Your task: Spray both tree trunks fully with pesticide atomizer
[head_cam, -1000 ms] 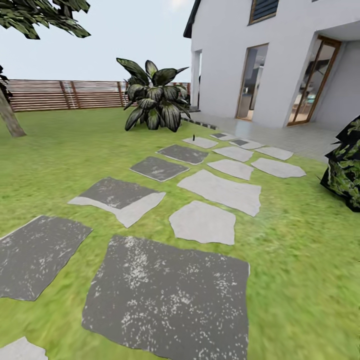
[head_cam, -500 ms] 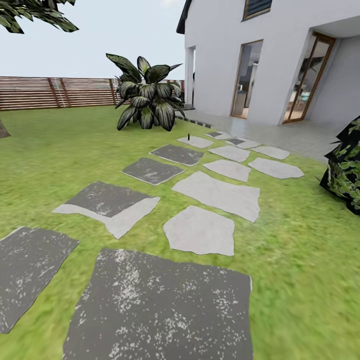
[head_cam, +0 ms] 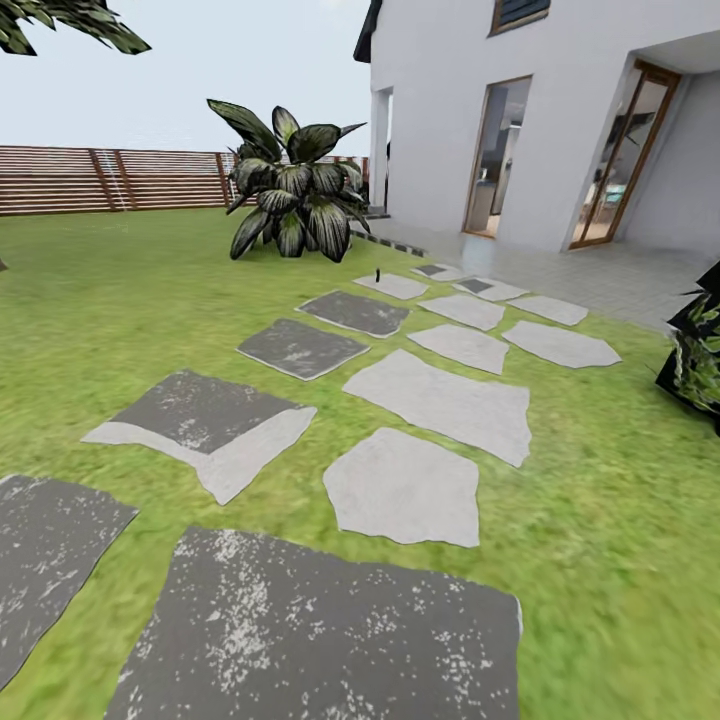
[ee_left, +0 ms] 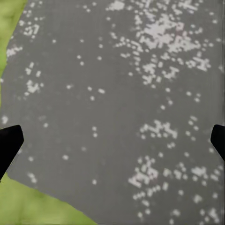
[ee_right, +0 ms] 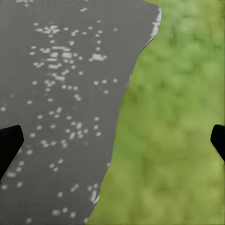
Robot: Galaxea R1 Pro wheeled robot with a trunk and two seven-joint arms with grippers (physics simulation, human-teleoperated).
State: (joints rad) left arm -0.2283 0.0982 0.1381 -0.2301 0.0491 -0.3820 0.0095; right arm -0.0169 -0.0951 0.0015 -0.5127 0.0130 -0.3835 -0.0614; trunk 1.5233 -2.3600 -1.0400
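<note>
Far down the path, a tiny dark upright object (head_cam: 378, 272) stands at the edge of a pale stepping stone; it looks like the pesticide atomizer, too small to make out. Jagged dark green foliage of one tree (head_cam: 75, 22) hangs in at the upper left, its trunk out of view. Green grass floor (head_cam: 130, 290) spreads all around. My left gripper (ee_left: 112, 143) is open over a dark speckled stone (ee_left: 117, 93), nothing between its black fingertips (ee_left: 8, 145). My right gripper (ee_right: 112, 143) is open above the stone's edge (ee_right: 61, 93) and grass (ee_right: 178, 117).
Grey stepping stones (head_cam: 440, 400) lead toward the white house (head_cam: 440, 120) and its tiled patio (head_cam: 560, 270). A broad-leaved dark plant (head_cam: 290, 205) stands by the house corner. A dark bush (head_cam: 700, 355) sits at the right. A brown slatted fence (head_cam: 110, 180) closes the back.
The whole head view has shifted: the camera moved forward and turned right. The trunk at the left edge slid out of the picture and the stones drew nearer.
</note>
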